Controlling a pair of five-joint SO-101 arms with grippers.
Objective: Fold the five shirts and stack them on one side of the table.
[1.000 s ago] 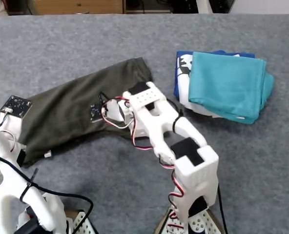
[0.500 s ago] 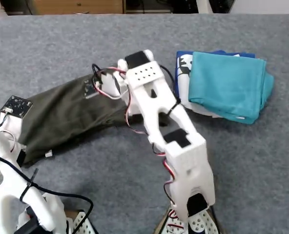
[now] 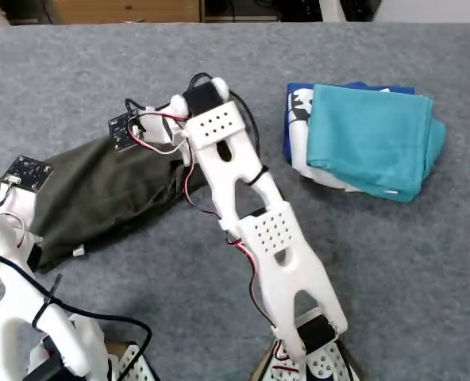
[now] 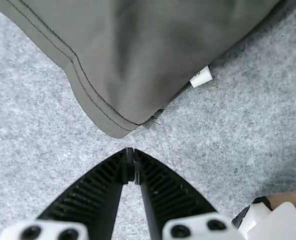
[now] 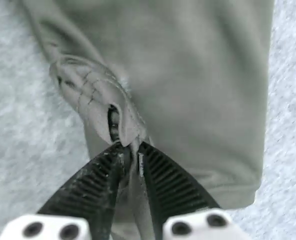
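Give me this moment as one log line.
right end effector: shut on dark olive fabric shirt | left end effector: shut, empty | folded teal shirt: apart, untouched

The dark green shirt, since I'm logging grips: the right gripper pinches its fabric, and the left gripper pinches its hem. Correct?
Partly. The right gripper does pinch the dark green shirt, but the left gripper is shut on nothing, just short of the hem: see the left wrist view.
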